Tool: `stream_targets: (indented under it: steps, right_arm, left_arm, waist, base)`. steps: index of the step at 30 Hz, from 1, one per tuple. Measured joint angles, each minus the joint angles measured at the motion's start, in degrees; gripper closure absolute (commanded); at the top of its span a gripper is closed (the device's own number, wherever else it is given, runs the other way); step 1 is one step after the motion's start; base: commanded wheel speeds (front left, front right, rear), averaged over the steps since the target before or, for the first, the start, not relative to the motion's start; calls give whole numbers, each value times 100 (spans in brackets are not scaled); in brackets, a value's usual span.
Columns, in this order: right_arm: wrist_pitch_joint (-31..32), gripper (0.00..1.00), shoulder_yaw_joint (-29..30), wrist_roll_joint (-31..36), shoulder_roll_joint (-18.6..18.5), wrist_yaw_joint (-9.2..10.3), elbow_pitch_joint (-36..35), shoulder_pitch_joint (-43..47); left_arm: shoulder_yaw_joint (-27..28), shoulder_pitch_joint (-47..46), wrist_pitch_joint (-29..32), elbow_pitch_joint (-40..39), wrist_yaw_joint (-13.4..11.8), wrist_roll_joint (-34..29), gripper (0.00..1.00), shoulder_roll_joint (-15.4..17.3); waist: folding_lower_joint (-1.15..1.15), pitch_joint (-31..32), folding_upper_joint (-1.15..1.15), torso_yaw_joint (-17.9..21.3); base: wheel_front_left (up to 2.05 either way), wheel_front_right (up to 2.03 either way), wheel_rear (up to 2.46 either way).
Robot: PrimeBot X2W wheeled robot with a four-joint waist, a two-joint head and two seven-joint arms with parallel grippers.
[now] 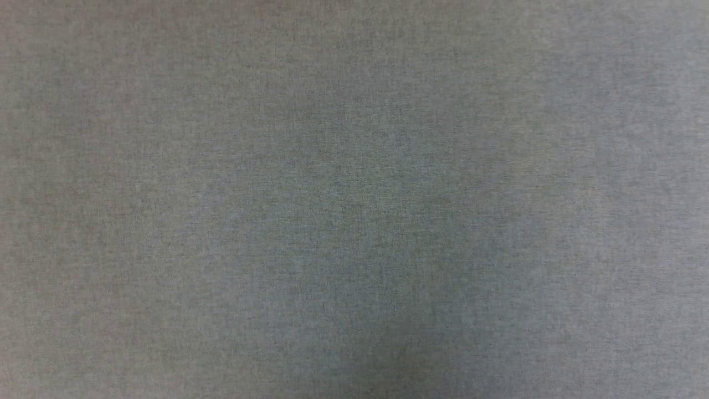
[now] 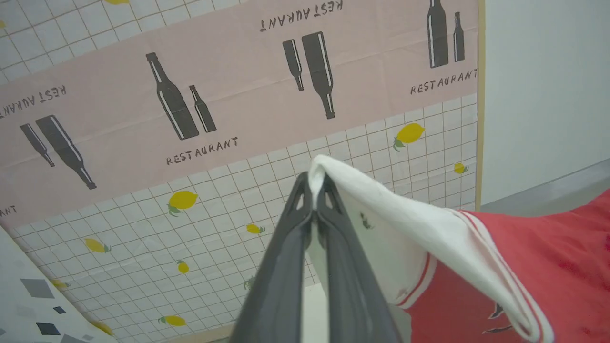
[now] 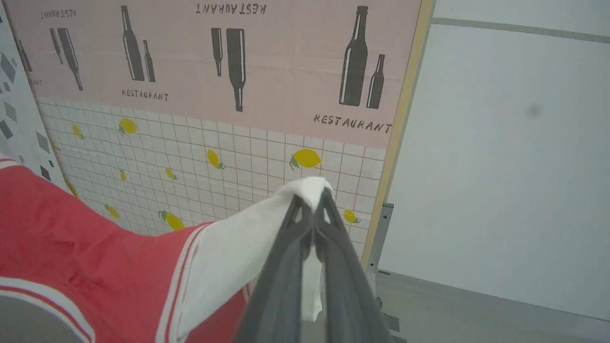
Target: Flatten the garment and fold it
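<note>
Above the grey surface, we hold the garment raised before the backdrop. One white sleeve is pinched in the closed left gripper, the other in the closed right gripper. We should spread both evenly, pull it taut, then lower it flat.

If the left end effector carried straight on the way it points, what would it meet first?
Holding the garment by a sleeve, the left end effector points at the lemon-print sheet; nothing else shows between, though depth is unclear.
</note>
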State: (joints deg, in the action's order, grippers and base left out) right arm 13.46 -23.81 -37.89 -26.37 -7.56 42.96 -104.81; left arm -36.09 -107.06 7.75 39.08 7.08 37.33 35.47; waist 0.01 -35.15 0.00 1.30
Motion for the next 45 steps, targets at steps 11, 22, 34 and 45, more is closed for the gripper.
stream_targets:
  steps: [11,22,34,45]
  right_arm:
    - [-103,100,-872,-388,-143,0,286,1328]
    - [345,100,-1455,-965,-804,0,-144,3829]
    - [1162,100,-1438,-1189,-1449,-1,-813,5739]
    - [2308,100,-928,-1187,-1918,-4,-1539,7047]
  left_arm:
    - [-513,1717,-519,431,20,270,100,-164]
    - [-920,4499,-673,-79,-213,648,100,-22]
    - [-1300,6993,-25,-2208,-1154,1032,100,882]
    - [-1292,8176,90,-3474,-1729,1337,100,1784]
  waist:
    - [-1,201,0,-203]
    - [-2,1154,0,-343]
    - [-2,2216,0,-515]
    - [-2,2822,0,-657]
  base:
    - [0,0,0]
    - [0,0,0]
    - [0,0,0]
    - [0,0,0]
